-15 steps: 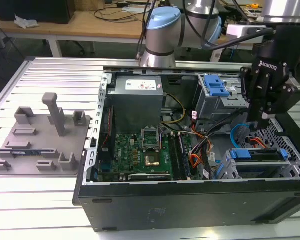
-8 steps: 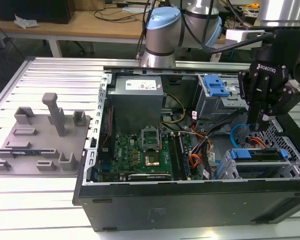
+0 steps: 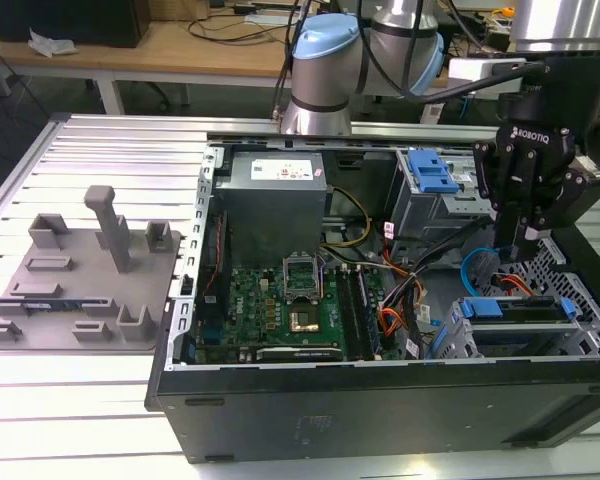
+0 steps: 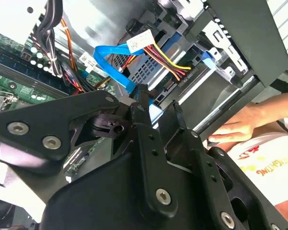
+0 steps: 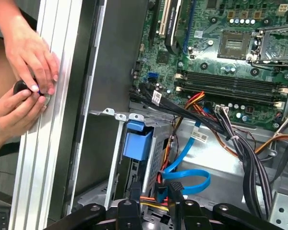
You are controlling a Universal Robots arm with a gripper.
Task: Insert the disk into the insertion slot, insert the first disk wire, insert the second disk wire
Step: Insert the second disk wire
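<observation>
Pointing down at a slant, the black gripper (image 3: pixel 525 253) holds its fingers (image 4: pixel 142 109) close together, seemingly pinching the thin light-blue flat data cable (image 4: pixel 110 50) between them; beneath them the blue-framed silver-grey hard drive (image 3: pixel 510 308) sits in the perforated grey metal cage (image 3: pixel 456 340).

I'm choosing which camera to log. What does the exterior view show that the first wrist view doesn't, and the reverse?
Exterior view: the grey fixture plate beside the computer case, and the power supply. First wrist view: a person's hands at the aluminium rail outside the case. Both: the motherboard and the light-blue second disk wire.
</observation>
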